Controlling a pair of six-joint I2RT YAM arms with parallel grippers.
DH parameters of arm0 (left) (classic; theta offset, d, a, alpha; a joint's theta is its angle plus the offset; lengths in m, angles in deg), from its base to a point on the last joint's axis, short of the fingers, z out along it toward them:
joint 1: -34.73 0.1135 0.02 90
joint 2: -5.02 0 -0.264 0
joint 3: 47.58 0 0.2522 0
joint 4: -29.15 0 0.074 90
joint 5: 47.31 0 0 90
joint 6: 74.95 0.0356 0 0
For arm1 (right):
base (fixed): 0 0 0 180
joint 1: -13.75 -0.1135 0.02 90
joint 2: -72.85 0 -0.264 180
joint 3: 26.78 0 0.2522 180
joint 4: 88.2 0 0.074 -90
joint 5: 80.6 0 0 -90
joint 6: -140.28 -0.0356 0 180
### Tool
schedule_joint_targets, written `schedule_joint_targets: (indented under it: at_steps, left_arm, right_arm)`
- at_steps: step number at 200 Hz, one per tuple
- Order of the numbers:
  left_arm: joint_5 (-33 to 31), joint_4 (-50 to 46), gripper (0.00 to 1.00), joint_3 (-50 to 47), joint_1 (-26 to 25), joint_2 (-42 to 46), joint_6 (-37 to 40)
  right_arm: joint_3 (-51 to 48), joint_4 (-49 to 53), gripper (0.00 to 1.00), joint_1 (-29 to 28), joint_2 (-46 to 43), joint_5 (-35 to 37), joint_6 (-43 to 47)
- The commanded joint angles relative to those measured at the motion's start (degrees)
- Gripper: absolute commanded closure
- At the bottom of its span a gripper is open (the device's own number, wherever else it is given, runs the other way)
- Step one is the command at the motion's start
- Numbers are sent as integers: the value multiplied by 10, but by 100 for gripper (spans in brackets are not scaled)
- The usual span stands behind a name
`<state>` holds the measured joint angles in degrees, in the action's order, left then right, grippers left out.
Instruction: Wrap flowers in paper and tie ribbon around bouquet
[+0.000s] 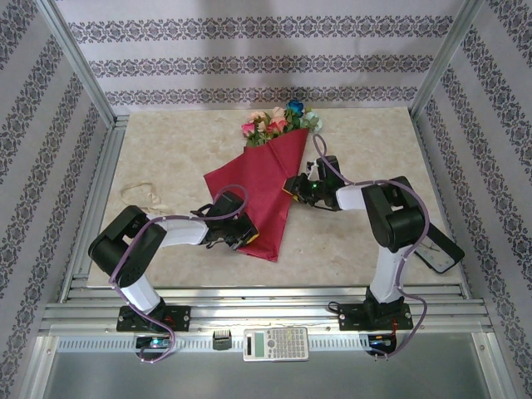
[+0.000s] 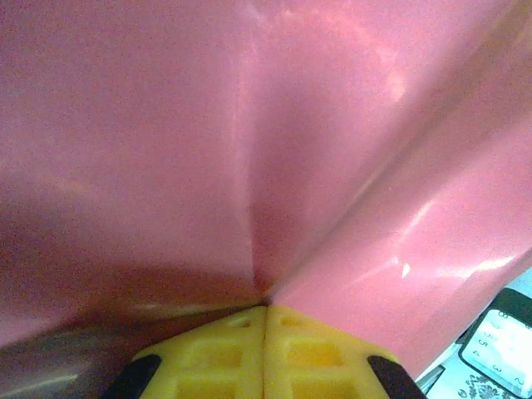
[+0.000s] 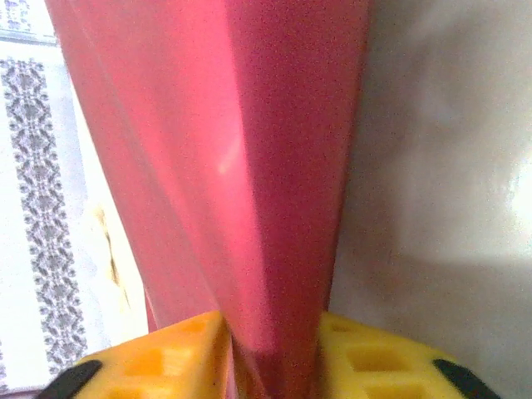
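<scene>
The ribbon (image 1: 141, 195) lies loose on the left of the table (image 1: 366, 141). The left gripper (image 1: 237, 239) is clenched on the paper (image 1: 258, 191) at its near-left edge, mid-table. The flowers (image 1: 278, 123) poke out the far end, and the right gripper (image 1: 297, 188) pinches the paper's right edge.

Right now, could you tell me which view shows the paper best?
The top external view: the whole paper shows, wrapped as a cone around the flowers. The left wrist view gives a close, blurred stretch; the right wrist view, one fold between the fingers of the right gripper.
</scene>
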<state>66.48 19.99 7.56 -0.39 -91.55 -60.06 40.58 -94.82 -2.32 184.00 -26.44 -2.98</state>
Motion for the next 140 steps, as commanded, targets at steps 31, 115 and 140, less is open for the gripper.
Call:
schedule_joint_targets:
  at_steps: [31, 115, 140]
  left_arm:
    - [-42, -153, 94, -9, 13, -28, 28]
    - [-31, -166, 94, 14, 13, -31, 35]
    - [-31, -169, 94, 16, 13, -30, 38]
  right_arm:
    - [28, -33, 100, 23, 25, 21, -23]
    - [143, -26, 100, 54, 106, 19, -52]
    - [168, -22, 77, 57, 119, 21, -55]
